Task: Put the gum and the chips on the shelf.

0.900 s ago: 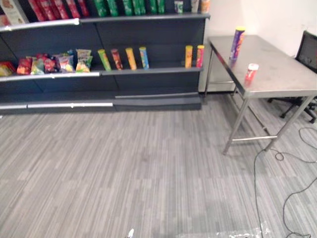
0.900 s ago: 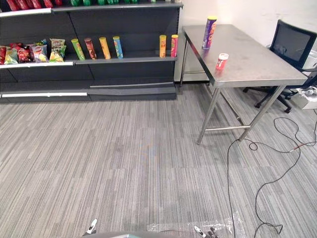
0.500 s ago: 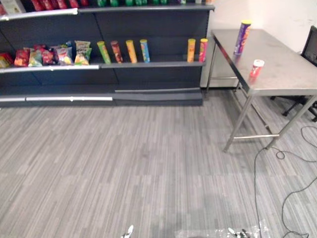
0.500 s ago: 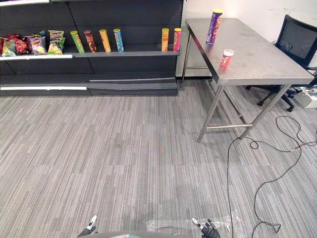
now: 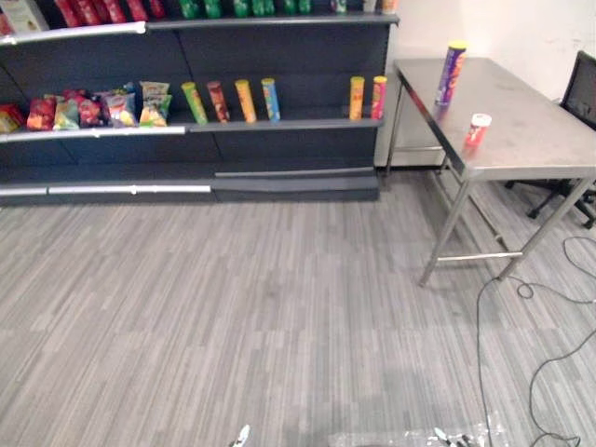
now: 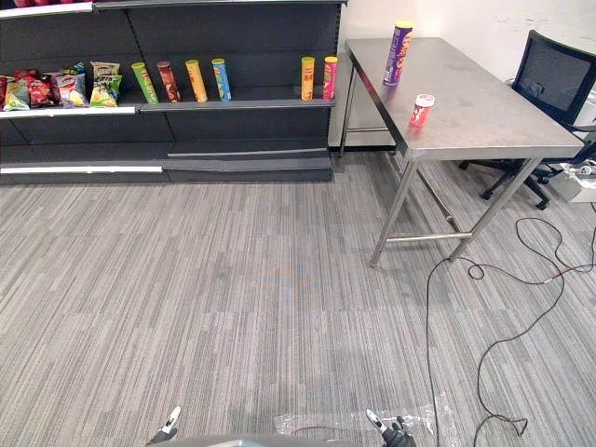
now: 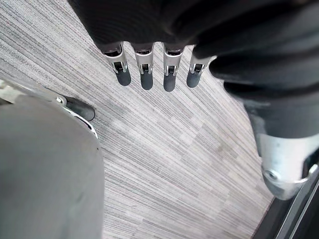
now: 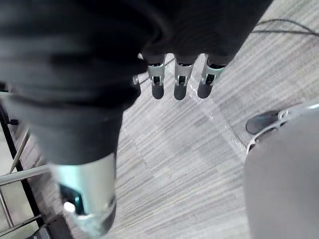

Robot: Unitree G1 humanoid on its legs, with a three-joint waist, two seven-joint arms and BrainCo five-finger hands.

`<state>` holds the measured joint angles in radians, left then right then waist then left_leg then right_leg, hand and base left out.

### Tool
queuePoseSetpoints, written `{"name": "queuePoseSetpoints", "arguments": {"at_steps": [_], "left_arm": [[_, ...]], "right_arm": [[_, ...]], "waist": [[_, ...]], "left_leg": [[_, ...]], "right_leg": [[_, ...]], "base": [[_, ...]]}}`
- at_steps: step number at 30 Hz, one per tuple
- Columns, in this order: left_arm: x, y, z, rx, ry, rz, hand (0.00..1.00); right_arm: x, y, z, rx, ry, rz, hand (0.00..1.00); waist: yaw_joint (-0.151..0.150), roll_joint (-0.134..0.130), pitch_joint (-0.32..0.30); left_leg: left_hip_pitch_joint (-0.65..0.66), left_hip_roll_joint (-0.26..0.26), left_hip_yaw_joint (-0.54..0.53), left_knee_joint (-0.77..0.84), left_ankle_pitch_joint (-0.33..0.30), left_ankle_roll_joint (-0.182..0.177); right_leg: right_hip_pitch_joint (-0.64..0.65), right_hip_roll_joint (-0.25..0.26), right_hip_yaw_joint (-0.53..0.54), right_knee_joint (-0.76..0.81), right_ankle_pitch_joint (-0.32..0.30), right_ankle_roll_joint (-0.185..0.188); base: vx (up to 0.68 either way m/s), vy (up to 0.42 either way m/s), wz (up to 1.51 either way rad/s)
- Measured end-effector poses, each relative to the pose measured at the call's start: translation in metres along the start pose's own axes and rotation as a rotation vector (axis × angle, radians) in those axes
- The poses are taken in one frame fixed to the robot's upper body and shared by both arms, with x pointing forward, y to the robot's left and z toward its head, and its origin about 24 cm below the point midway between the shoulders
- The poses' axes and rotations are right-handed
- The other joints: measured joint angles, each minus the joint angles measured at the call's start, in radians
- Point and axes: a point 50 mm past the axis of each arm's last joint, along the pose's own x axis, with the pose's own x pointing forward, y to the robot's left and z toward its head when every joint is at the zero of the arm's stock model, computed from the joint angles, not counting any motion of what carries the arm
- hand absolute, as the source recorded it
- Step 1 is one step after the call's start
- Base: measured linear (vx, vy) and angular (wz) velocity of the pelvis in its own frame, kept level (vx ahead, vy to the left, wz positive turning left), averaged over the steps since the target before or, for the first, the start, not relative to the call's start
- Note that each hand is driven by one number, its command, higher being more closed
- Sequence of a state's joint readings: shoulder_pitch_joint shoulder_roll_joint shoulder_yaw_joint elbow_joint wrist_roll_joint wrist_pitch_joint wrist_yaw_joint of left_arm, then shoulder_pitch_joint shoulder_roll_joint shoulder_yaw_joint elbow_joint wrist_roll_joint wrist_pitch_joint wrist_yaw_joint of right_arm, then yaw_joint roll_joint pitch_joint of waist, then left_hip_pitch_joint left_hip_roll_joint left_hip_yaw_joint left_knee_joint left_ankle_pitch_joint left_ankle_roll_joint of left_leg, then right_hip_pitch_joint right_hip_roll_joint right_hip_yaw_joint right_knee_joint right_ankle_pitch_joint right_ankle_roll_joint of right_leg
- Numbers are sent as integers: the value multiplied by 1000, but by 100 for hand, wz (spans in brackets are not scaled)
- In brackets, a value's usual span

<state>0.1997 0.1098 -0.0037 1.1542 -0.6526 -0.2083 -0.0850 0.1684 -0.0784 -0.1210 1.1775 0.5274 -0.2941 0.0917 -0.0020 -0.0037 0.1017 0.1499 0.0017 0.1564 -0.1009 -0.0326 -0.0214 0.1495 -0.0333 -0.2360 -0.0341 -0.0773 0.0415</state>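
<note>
- Two task things stand on the steel counter point(image 5: 531, 130), off to the right: a tall purple chips can point(image 5: 451, 72) with a yellow lid and a small red gum tub point(image 5: 477, 129) with a white lid.
- The chips can is upright toward the back of the counter, near the edge that faces the shelf. The gum tub sits closer to the front, apart from the can.
- The dark shelf point(image 5: 279, 126) runs along the back wall, left of the counter. Its middle board carries a row of cans point(image 5: 230, 101) and, farther left, snack bags point(image 5: 102, 107).
- The left robot hand point(image 7: 145, 74) hangs over the grey striped floor point(image 5: 279, 298), fingers straight, holding nothing.
- The right robot hand point(image 8: 181, 84) hangs the same way, fingers relaxed and empty.
- A black chair point(image 6: 559, 79) stands behind the counter.
</note>
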Motion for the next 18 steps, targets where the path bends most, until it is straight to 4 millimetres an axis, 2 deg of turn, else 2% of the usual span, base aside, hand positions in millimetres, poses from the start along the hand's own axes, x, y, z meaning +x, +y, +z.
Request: {"name": "queuePoseSetpoints", "arguments": {"at_steps": [5,13,15,18], "left_arm": [[0,0,0,2,-1,3,0],[0,2,0,7,-2,30,0],[0,2,1,7,-3,41,0],[1,4,6,10,-14,74,0]], "right_arm": [[1,9,6,-33,-50,114,0],[2,10,6,-26,-40,109,0],[2,9,6,-26,-38,99,0],[3,10,7,-23,-32,95,0]], "waist": [[0,-4,6],[0,-6,10],[-1,-3,12],[-4,-12,38]], "left_leg": [[13,0,0,0,-1,-2],[26,1,0,0,-2,-3],[16,2,-1,3,-4,-6],[0,-1,-6,39,-9,-5]], "right_leg": [[15,1,-1,-3,0,0],[26,-1,0,7,-2,0],[0,-5,-1,48,-21,-3],[-44,-25,-6,157,-71,-9]], "base": [[-6,-4,0],[-53,-14,-1],[-45,-5,3],[-6,-4,9]]}}
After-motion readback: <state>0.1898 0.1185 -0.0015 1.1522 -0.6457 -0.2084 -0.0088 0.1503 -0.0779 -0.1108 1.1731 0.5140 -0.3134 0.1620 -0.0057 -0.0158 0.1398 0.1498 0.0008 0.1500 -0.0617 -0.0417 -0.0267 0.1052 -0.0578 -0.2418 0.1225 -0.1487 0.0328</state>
